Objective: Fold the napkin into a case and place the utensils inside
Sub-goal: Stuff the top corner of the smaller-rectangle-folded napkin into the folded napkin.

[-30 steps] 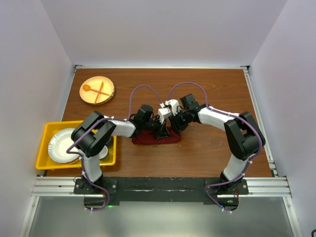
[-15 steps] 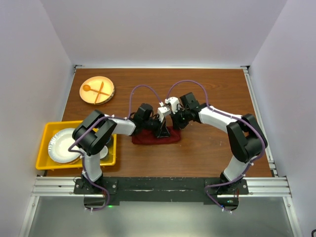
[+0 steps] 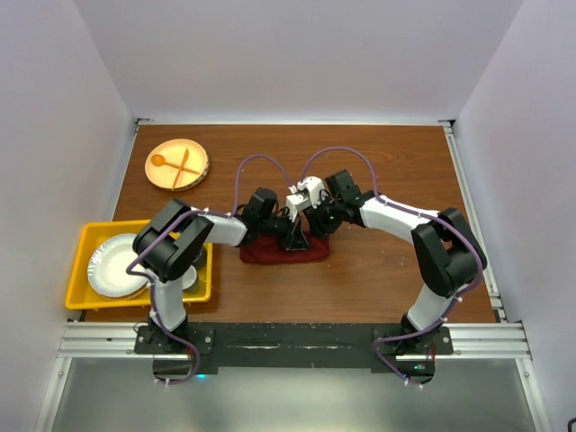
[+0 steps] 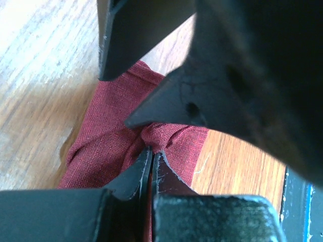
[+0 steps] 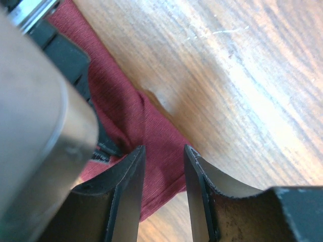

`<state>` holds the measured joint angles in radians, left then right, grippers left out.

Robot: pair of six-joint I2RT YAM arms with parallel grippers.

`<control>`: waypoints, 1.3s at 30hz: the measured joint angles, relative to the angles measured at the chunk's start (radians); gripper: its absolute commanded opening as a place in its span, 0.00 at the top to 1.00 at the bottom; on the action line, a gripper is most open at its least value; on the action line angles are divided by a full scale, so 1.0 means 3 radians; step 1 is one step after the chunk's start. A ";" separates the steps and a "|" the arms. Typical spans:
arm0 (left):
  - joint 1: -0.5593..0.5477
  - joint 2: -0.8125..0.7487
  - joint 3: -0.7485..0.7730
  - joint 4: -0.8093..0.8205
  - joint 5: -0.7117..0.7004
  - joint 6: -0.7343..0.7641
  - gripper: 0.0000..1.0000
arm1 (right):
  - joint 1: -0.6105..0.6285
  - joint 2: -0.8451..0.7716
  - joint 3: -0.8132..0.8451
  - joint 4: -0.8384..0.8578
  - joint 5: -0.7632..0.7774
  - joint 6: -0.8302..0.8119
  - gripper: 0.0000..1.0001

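Napkin: The napkin (image 3: 270, 253) is a maroon cloth folded into a narrow band. It lies on the table (image 3: 396, 162) near the middle, between the two arms. One spot on its upper layer is drawn up into a small pucker.
Left gripper: The left gripper (image 4: 151, 151) has its jaws pressed together on that pucker, and the cloth bunches right at the tips.
Right gripper: The right gripper (image 5: 164, 148) stands just beside the left one with a narrow gap between its fingers and nothing clamped in it. It is over an edge of the napkin, where cloth meets bare wood. Whether its tips touch the cloth cannot be told.
Obstruction: In the top view both wrists meet above the napkin and cover its middle and far side, so only the two ends and the front edge show. In the right wrist view the other gripper's body fills the left side and hides more cloth.
Cables: Two purple cables (image 3: 256, 162) arch above the wrists, one per arm.
Round plate: One tan round plate (image 3: 193, 151) sits at the far left of the table, well apart from the napkin. On it lie one orange spoon (image 3: 159, 161) and one orange fork (image 3: 187, 165), crossed.
Yellow tray: One yellow tray (image 3: 81, 236) sits at the near left edge. It holds a white plate (image 3: 110, 265). The left arm (image 3: 171, 247) covers the tray's right part.
Count: One napkin, two arms, two grippers, one round plate, one spoon, one fork, one tray.
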<state>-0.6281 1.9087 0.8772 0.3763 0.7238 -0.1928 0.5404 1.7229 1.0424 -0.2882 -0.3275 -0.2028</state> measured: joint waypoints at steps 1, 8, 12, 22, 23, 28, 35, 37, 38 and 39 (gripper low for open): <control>0.0001 0.0001 0.0000 0.0000 0.0005 -0.0008 1.00 | 0.0001 0.0000 -0.0015 0.0036 0.0010 0.0000 0.62; 0.0018 0.0024 0.0000 0.0008 0.0067 -0.0029 1.00 | 0.0013 0.0000 -0.0117 0.0259 0.0074 -0.0019 0.65; 0.0020 0.0027 0.0000 0.0009 0.0081 -0.0027 1.00 | 0.0013 -0.0022 -0.0122 0.0240 0.0078 -0.0028 0.62; 0.0032 0.0028 -0.0009 0.0037 0.0080 -0.0097 1.00 | -0.0051 -0.0333 -0.0076 -0.0149 -0.0090 0.0100 0.65; 0.0033 0.0028 -0.0019 0.0056 0.0080 -0.0103 1.00 | -0.0092 -0.0333 -0.0065 -0.0160 -0.0111 0.0141 0.69; 0.0041 0.0025 -0.0130 0.0263 0.0079 -0.0154 1.00 | -0.0239 -0.0333 -0.0057 -0.0168 -0.0132 0.0262 0.85; 0.0058 0.0014 -0.0256 0.0504 0.0067 -0.0259 1.00 | -0.0201 -0.0308 -0.0103 -0.0121 -0.0169 0.0395 0.94; 0.0058 0.0014 -0.0263 0.0524 0.0066 -0.0278 1.00 | -0.0187 -0.0263 -0.0127 -0.0111 -0.0163 0.0418 0.94; 0.0060 0.0014 -0.0263 0.0525 0.0066 -0.0286 1.00 | -0.0184 -0.0235 -0.0136 -0.0106 -0.0159 0.0421 0.94; 0.0061 0.0015 -0.0263 0.0526 0.0066 -0.0295 1.00 | -0.0178 -0.0201 -0.0145 -0.0097 -0.0156 0.0425 0.94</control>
<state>-0.6098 1.9133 0.7982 0.5343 0.7437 -0.2813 0.4870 1.6627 0.9989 -0.3172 -0.3744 -0.0753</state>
